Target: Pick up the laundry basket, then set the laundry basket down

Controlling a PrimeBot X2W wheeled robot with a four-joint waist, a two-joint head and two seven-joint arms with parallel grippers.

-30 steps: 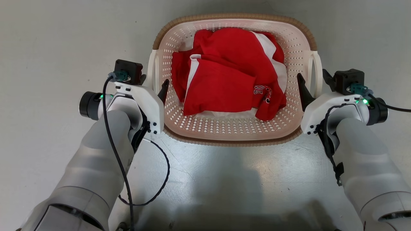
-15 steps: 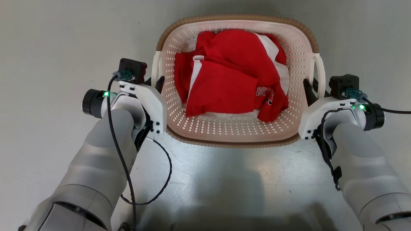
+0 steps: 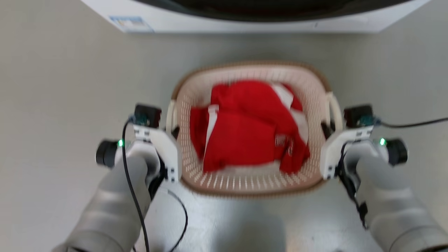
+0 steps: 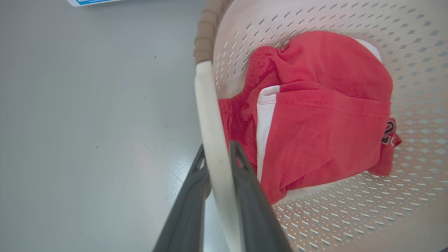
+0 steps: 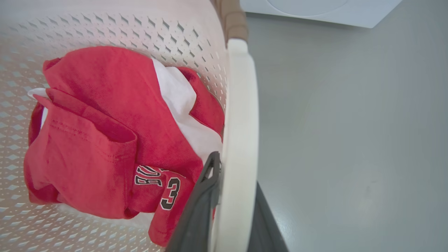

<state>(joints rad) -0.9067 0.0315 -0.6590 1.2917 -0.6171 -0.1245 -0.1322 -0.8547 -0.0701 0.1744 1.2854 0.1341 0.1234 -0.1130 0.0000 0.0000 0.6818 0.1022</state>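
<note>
The laundry basket (image 3: 252,68) is cream-white and perforated with a tan rim, and it hangs in the middle of the blurred head view just above the grey floor. Red and white clothes (image 3: 245,140) lie inside it. My left gripper (image 3: 174,132) is at the basket's left handle. In the left wrist view its two dark fingers (image 4: 189,196) clamp the white handle (image 4: 210,105). My right gripper (image 3: 327,127) is at the right handle. The right wrist view shows its fingers (image 5: 197,203) pinching that handle (image 5: 241,87) from both sides.
A white washer (image 3: 224,21) with a dark door opening spans the top of the head view, just beyond the basket. Grey floor lies to the left and right. A black cable (image 3: 140,217) loops beside my left forearm.
Both grippers have shut on the basket's handles and moved up. The head camera has shifted, bringing the washer into view; the picture is now motion-blurred.
</note>
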